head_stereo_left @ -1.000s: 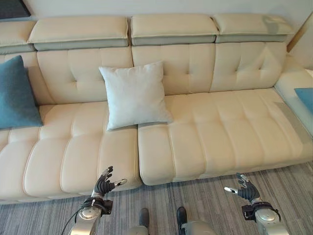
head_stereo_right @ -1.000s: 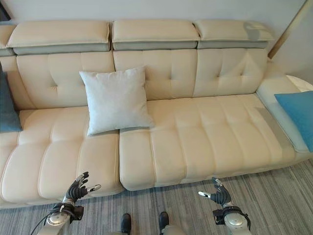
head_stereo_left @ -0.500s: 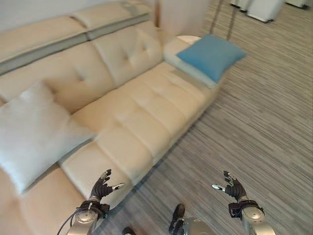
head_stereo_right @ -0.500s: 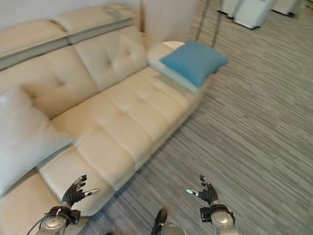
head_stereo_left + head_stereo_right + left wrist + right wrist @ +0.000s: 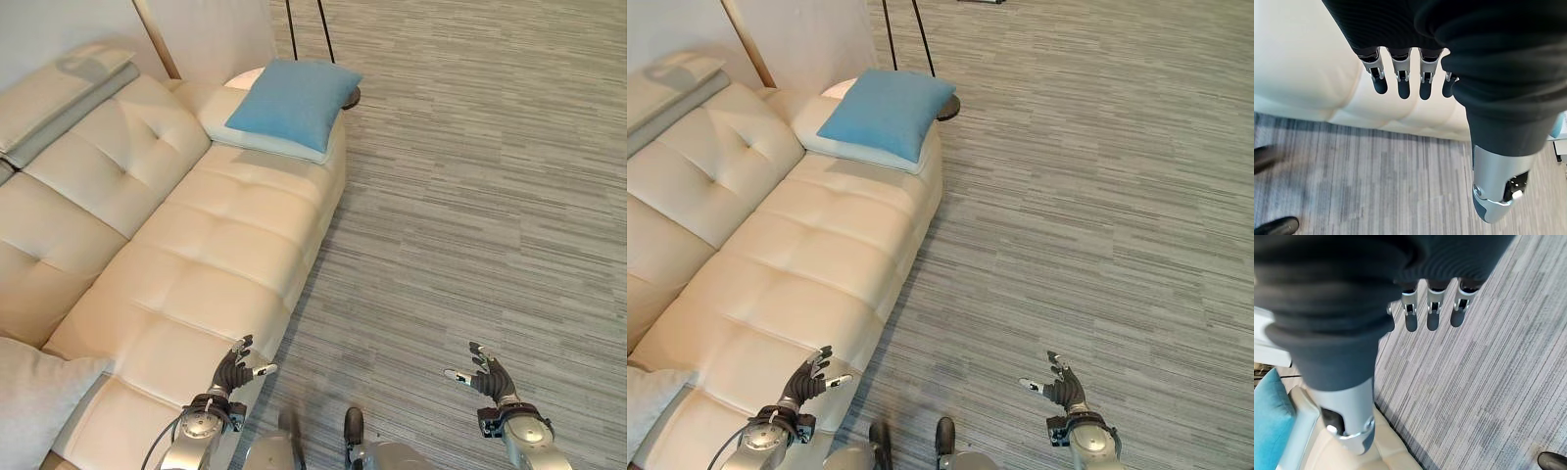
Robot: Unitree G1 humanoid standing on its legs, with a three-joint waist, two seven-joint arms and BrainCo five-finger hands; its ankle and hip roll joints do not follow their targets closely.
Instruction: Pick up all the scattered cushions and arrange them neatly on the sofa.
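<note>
A cream tufted sofa (image 5: pixel 186 264) stands on grey striped carpet (image 5: pixel 470 196). A blue cushion (image 5: pixel 294 103) lies flat on its far end, atop a pale armrest. A white cushion (image 5: pixel 34 401) rests on the near seat.

We see the left hand (image 5: pixel 233 372) raised at the sofa's (image 5: pixel 196 255) front edge, fingers (image 5: pixel 1400 83) relaxed and spread — holding nothing. The right hand (image 5: pixel 490 374) hangs well off the sofa — loosely spread too, empty.
</note>
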